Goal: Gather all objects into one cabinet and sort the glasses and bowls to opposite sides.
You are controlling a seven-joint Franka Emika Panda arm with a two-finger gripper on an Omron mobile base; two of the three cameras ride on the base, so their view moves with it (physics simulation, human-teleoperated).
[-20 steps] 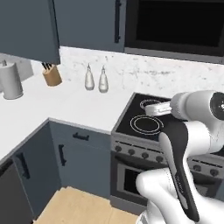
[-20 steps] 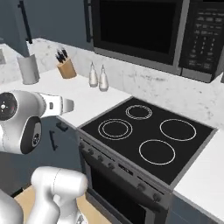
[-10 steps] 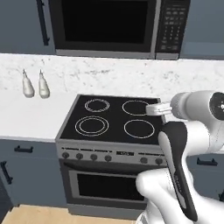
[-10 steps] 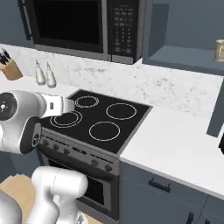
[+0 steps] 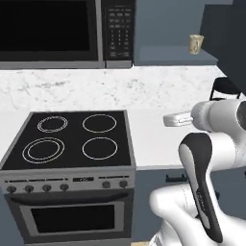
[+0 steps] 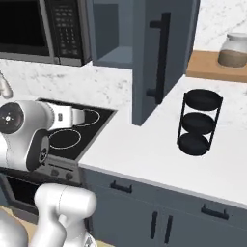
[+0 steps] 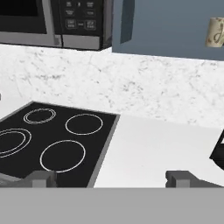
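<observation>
White counter [image 6: 144, 149] runs out from my arm, beside the black stove [image 5: 72, 139]. My gripper [image 7: 111, 178] hangs over its front edge, fingers spread wide, nothing between them. Farther back the cabinet [image 6: 144, 48] stands with its door open; one mug [image 5: 195, 44] sits at the shelf's right end, its dark mark unreadable. Microwave [image 5: 62, 31] keypad text is too blurred.

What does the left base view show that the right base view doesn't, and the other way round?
Left base view: a cream mug sitting on the cabinet shelf, and the whole stove front with its knobs. Right base view: the open cabinet door's black bar handle, the whole black three-tier rack and a jar. Both share the microwave, the stove top and the white counter.
</observation>
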